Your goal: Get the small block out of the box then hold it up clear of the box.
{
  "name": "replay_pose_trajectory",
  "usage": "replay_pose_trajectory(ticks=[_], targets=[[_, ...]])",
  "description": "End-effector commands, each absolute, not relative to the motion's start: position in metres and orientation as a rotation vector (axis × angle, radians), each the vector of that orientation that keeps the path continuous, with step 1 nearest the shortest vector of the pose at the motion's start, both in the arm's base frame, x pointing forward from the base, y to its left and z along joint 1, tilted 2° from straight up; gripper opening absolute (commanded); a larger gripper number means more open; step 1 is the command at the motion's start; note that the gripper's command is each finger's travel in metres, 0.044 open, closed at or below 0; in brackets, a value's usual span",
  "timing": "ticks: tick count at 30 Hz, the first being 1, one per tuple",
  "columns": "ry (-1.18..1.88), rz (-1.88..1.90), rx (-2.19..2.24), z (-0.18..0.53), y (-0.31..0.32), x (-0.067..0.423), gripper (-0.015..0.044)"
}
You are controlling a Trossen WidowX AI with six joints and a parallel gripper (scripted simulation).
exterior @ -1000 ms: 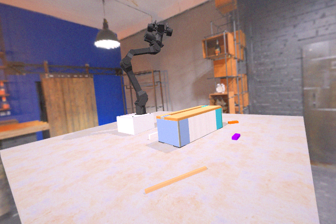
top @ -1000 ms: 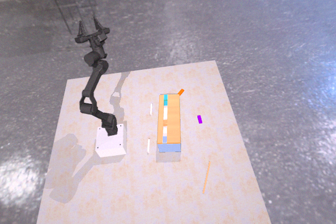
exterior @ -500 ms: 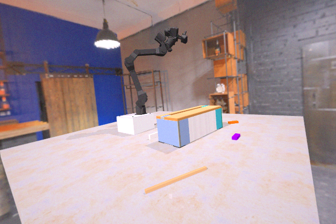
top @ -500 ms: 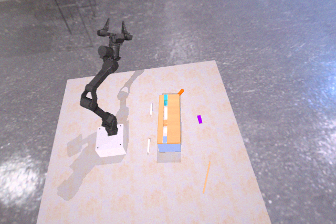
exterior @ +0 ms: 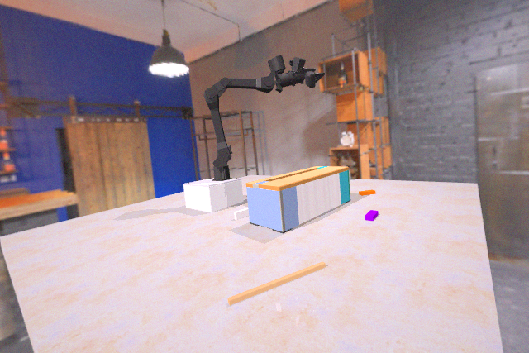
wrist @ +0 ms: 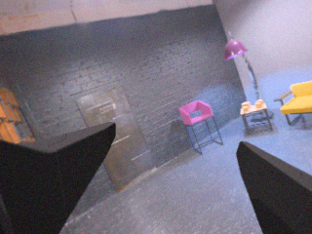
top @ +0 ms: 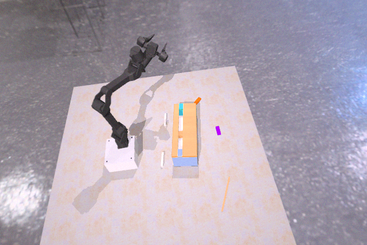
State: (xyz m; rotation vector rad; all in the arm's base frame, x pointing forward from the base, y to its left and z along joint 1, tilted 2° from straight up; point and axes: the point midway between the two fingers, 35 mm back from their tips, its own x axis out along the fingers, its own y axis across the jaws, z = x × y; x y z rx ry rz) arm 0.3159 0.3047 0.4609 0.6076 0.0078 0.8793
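The long box (top: 189, 135) (exterior: 313, 197) with an orange top lies in the middle of the table (top: 118, 206) (exterior: 128, 276). It has a cyan far end (top: 180, 108) (exterior: 344, 187) and a light-blue near end (top: 185, 161) (exterior: 264, 207). Through a slot along the top I see a pale shelf with a small orange patch (top: 179, 133) at mid-length; I cannot tell if that is the block. My gripper (top: 158, 41) (exterior: 318, 76) (wrist: 175, 137) is open and empty, high in the air beyond the table's far edge, pointing away from the box. The wrist view shows only the room.
A small orange piece (top: 197, 100) (exterior: 366, 192) lies by the box's cyan end. A purple block (top: 218, 129) (exterior: 370, 215) lies right of the box. A thin orange stick (top: 225, 194) (exterior: 276, 283) lies near the front. Two white bars (top: 166, 118) (top: 162, 159) lie left of the box, beside the white robot base (top: 120, 156) (exterior: 211, 194).
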Motion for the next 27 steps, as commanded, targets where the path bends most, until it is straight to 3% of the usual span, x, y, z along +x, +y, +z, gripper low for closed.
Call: replay_pose_trajectory(ticks=[1,14,27], targets=[[0.107,0.745,0.396,0.411,0.296,0.35,0.04],[0.634,0.491,-0.443,0.224,0.208,0.403,0.04],[1.377,0.786,-1.182,0.104,0.07,0.335,0.04]])
